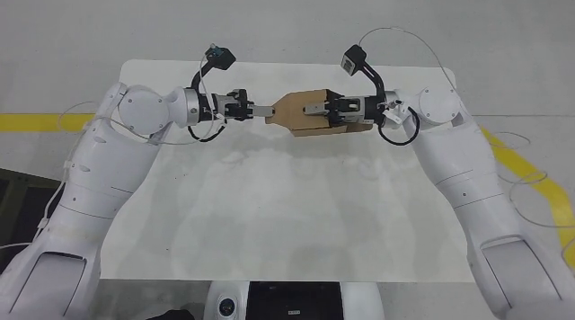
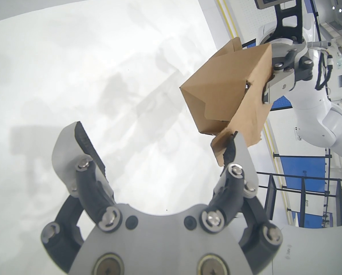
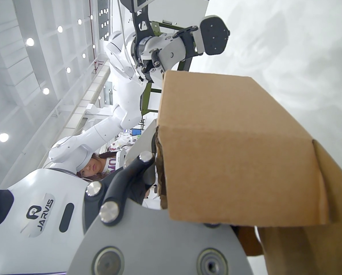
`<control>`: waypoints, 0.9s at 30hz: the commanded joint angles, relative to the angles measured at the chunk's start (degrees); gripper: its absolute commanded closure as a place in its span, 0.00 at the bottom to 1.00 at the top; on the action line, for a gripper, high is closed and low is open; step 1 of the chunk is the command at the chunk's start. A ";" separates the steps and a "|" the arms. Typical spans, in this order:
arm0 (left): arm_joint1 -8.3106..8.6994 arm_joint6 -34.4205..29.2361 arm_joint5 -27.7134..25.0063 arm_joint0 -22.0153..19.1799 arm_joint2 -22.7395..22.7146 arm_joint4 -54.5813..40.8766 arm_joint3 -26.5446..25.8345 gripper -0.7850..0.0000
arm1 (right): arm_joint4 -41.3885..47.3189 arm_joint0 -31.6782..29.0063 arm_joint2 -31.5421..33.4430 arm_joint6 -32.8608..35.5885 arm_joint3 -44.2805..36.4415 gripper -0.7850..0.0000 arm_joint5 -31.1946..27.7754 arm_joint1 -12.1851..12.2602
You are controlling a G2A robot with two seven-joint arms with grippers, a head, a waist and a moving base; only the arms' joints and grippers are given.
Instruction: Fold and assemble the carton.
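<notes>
A brown cardboard carton (image 1: pixel 305 111), partly folded into a box, is held above the far middle of the white table (image 1: pixel 269 230). My right gripper (image 1: pixel 331 106) is shut on one of its walls, seen from the left wrist view as the right gripper (image 2: pixel 266 96) clamped on the carton (image 2: pixel 222 92). My left gripper (image 2: pixel 158 141) stands open at the carton's other end. One of its fingers (image 2: pixel 234 151) touches a loose flap (image 2: pixel 221 145). In the right wrist view the carton (image 3: pixel 231 150) hides one finger of my right gripper, and the left gripper's pad (image 3: pixel 214 35) shows beyond it.
The table has rounded corners and a bare white top under both arms. Grey floor with a yellow line (image 1: pixel 27 122) lies around it. Cables (image 1: pixel 395 37) loop off the right arm.
</notes>
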 commanded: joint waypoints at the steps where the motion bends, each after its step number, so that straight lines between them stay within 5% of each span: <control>1: -0.03 -0.06 -0.05 -0.11 0.11 -0.15 0.15 0.00 | 0.03 -0.05 0.05 0.00 -0.22 1.00 0.02 0.04; 27: -0.25 -0.98 -0.77 0.22 0.63 -3.88 -0.63 0.00 | 5.42 0.20 -0.83 1.57 -0.82 1.00 -2.07 -0.59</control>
